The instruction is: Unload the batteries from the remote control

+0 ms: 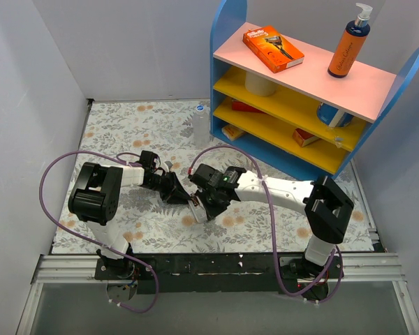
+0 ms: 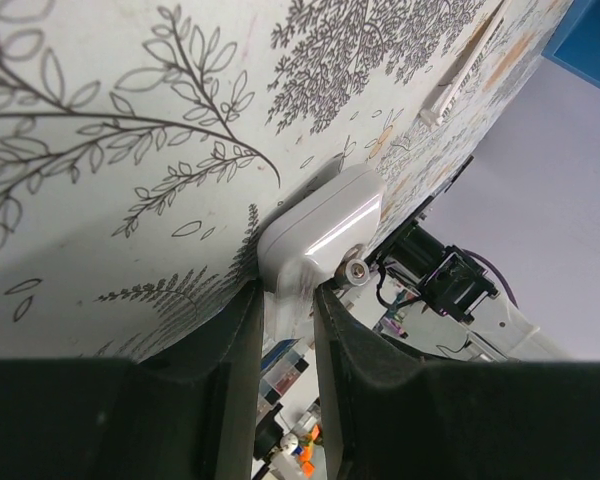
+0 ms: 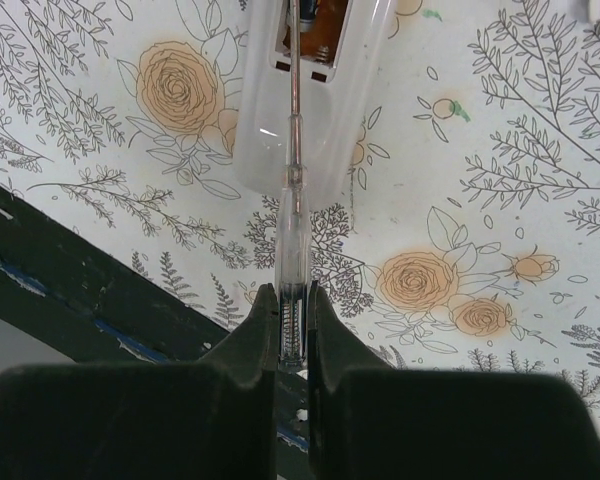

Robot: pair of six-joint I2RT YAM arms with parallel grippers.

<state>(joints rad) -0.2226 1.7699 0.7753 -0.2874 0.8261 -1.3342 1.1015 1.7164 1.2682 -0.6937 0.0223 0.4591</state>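
The white remote control [image 3: 310,110] lies on the floral mat with its orange-brown recess [image 3: 320,22] facing up. In the top view it [image 1: 197,211] sits between the two grippers. My left gripper [image 2: 288,295] is shut on one end of the remote [image 2: 320,235]. My right gripper [image 3: 294,300] is shut on a clear-handled screwdriver [image 3: 292,230], and its metal shaft reaches into the recess. I cannot make out any batteries in any view. In the top view the left gripper [image 1: 181,194] and right gripper [image 1: 201,202] almost meet at the remote.
A clear blue-capped bottle [image 1: 201,124] stands at the back of the mat beside a blue shelf [image 1: 293,105] holding boxes and a pump bottle. A slim white piece [image 2: 440,100] lies on the mat beyond the remote. The mat's dark front edge [image 3: 70,290] is close.
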